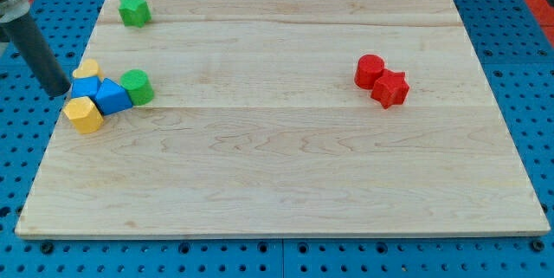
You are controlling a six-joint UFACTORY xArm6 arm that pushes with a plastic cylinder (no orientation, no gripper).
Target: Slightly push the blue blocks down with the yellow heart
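The rod enters from the view's top left corner and slants down to the board's left edge. The tip sits at that edge, just left of the cluster, touching or almost touching the yellow heart and the blue blocks. The arm carries no gripper — only the rod, so nothing opens or closes.

The cluster lies near the left edge, in the upper half:
- yellow heart at its top left;
- two blue blocks pressed together directly below it — a cube on the left, a triangular prism on the right;
- yellow block at the bottom left, touching the blue ones;
- green cylinder touching their right side.

A green star stands apart near the top left corner. A red cylinder and red star touch each other at the right.
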